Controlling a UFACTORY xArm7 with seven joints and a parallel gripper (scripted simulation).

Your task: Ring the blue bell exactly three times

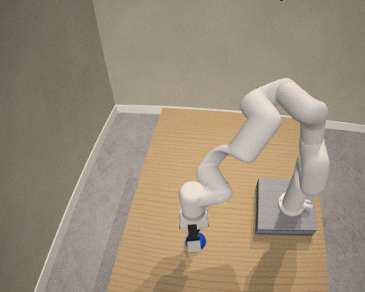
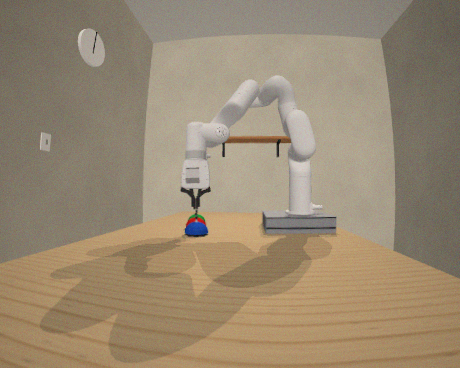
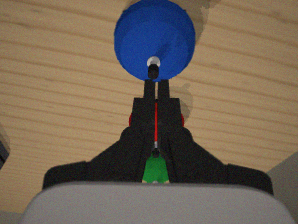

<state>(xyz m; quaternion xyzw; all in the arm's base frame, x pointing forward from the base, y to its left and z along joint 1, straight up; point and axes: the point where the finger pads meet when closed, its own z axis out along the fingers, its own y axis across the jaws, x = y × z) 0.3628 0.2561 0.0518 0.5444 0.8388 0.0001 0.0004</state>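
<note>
The blue bell (image 3: 154, 39) sits on the wooden table top, with its small black button (image 3: 154, 62) at the middle of the dome. My gripper (image 3: 156, 95) is shut and empty, its fingertips pointing straight down over the button. In the exterior view the fingertips (image 2: 196, 204) hang a little above the blue bell (image 2: 196, 229), with a gap between them. In the top view the gripper (image 1: 194, 243) covers most of the blue bell (image 1: 201, 240).
A red bell (image 2: 199, 220) and a green bell (image 2: 199, 216) stand right behind the blue one. In the wrist view they peek out beneath the gripper body, the red bell (image 3: 183, 120) and the green bell (image 3: 154, 170). The arm's grey base block (image 1: 286, 206) stands to the right.
</note>
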